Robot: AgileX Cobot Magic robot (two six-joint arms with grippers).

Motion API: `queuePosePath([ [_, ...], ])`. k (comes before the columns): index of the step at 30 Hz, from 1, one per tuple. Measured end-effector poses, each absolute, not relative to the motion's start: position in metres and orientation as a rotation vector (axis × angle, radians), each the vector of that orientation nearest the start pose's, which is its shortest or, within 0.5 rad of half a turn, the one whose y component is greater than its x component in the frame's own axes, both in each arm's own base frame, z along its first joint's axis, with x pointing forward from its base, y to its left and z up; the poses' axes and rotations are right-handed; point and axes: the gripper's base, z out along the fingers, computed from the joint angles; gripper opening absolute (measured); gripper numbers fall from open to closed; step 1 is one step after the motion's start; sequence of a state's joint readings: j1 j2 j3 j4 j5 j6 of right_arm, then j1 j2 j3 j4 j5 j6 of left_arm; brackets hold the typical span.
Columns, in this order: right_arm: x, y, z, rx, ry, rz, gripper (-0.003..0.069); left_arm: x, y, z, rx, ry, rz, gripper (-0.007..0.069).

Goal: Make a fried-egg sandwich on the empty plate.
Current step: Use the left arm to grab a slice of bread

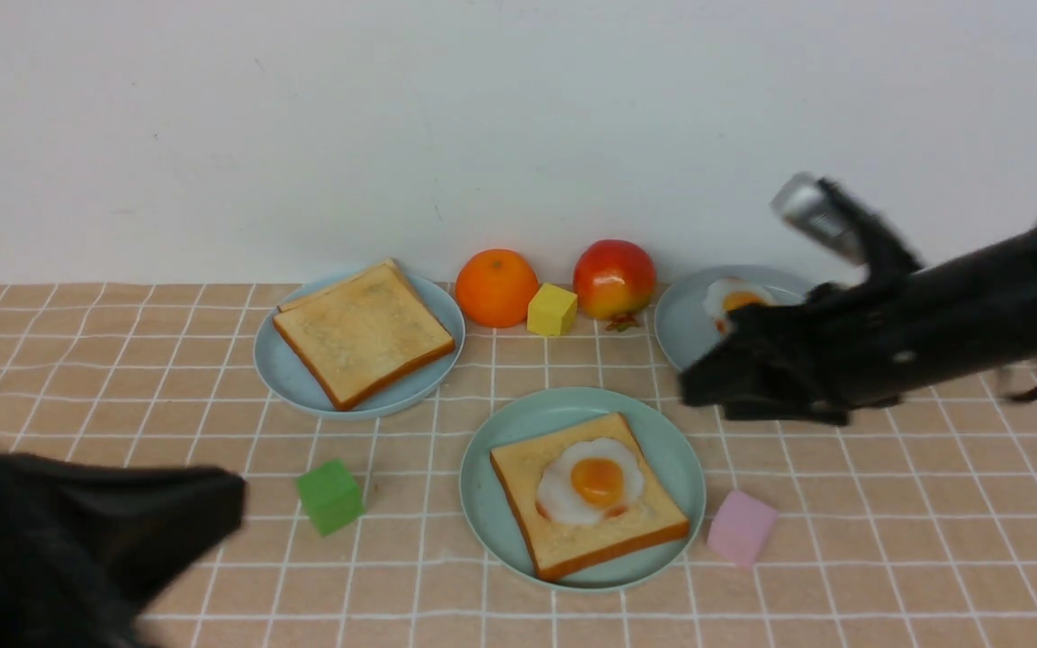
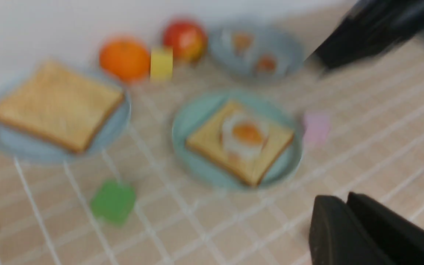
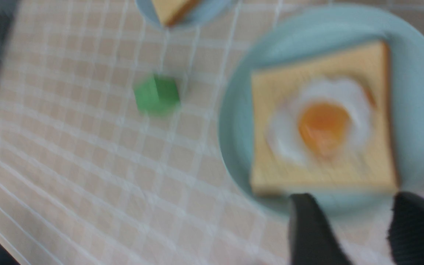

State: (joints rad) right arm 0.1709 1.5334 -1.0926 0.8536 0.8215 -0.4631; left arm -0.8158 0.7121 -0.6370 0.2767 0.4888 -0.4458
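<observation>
Three plates sit on the checked tablecloth (image 1: 888, 540). Mint-green plate (image 1: 480, 504) is nearest, approx ctr, w/ one toast slice (image 1: 635, 526) flat on it & a fried egg (image 1: 592, 481) on top, yolk up. So the sandwich (image 1: 527, 477) is half built, 2nd slice not yet on. Blue-grey plate (image 1: 277, 369) at back-left carries a toast stack (image 1: 364, 335), looks like 2 slices. Other blue-grey plate (image 1: 682, 324) at back-right has 2 spare eggs (image 1: 734, 297), partly hidden by the right arm (image 1: 933, 333); left wrist view, v. blurred, shows 2 yolks there. Btw those two plates, by the wall (image 1: 518, 135): orange (image 1: 496, 288), yellow cube (image 1: 552, 310) just beside it, apple (image 1: 614, 279). Green cube (image 1: 330, 496) lies left of the mint-green plate, pink cube (image 1: 742, 528) just beside its right rim.

Right gripper (image 1: 694, 391) hangs over the cloth btw the back-right plate & the mint-green plate, tip near the latter's far-right rim. Right wrist view: its fingers (image 3: 307, 232) are spread wide, nothing btw them, toast & egg just beyond. Left gripper (image 1: 221, 504) is raised at front-left, well apart from the plates, blurred. Left wrist view shows its fingers (image 2: 329, 232) pressed together, holding nothing.
</observation>
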Motion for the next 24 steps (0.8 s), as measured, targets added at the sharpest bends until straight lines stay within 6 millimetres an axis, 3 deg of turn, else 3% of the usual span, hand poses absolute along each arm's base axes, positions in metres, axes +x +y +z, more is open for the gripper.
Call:
queuePosePath([
  [2, 0.276, 0.093, 0.301, -0.279, 2.55, 0.774, 0.0221, 0.117, -0.108, 0.312, 0.566, 2.077, -0.469, 0.0056],
  [3, 0.273, 0.092, 0.304, -0.285, 2.553, 0.761, 0.0213, 0.119, -0.109, 0.311, 0.568, 2.087, -0.467, 0.0053],
  [4, 0.25, 0.084, 0.322, -0.32, 2.569, 0.653, 0.0146, 0.132, -0.123, 0.305, 0.586, 2.162, -0.428, 0.0027],
  [8, 0.197, 0.066, 0.359, -0.345, 2.54, 0.427, 0.0015, 0.166, -0.156, 0.303, 0.647, 2.262, -0.339, -0.0013],
  [10, 0.183, 0.061, 0.369, -0.328, 2.508, 0.38, -0.0001, 0.177, -0.164, 0.304, 0.66, 2.274, -0.315, -0.0013],
  [12, 0.157, 0.053, 0.384, -0.314, 2.435, 0.322, -0.0008, 0.214, -0.175, 0.308, 0.661, 2.294, -0.261, -0.0013],
  [14, 0.143, 0.049, 0.391, -0.312, 2.401, 0.309, -0.0008, 0.246, -0.176, 0.308, 0.649, 2.319, -0.222, -0.0013],
  [15, 0.14, 0.048, 0.393, -0.311, 2.392, 0.309, -0.0008, 0.252, -0.175, 0.307, 0.636, 2.331, -0.219, -0.0013],
  [18, 0.117, 0.044, 0.402, -0.318, 2.343, 0.324, -0.0006, 0.312, -0.161, 0.293, 0.683, 2.413, -0.142, -0.0013],
  [22, 0.099, 0.041, 0.407, -0.341, 2.305, 0.344, -0.0003, 0.363, -0.145, 0.268, 0.746, 2.451, -0.066, -0.0013],
  [23, 0.098, 0.041, 0.407, -0.34, 2.302, 0.345, -0.0003, 0.364, -0.146, 0.267, 0.747, 2.453, -0.065, -0.0013],
  [24, 0.092, 0.04, 0.409, -0.342, 2.279, 0.348, -0.0001, 0.383, -0.139, 0.256, 0.775, 2.459, -0.033, -0.0011],
])
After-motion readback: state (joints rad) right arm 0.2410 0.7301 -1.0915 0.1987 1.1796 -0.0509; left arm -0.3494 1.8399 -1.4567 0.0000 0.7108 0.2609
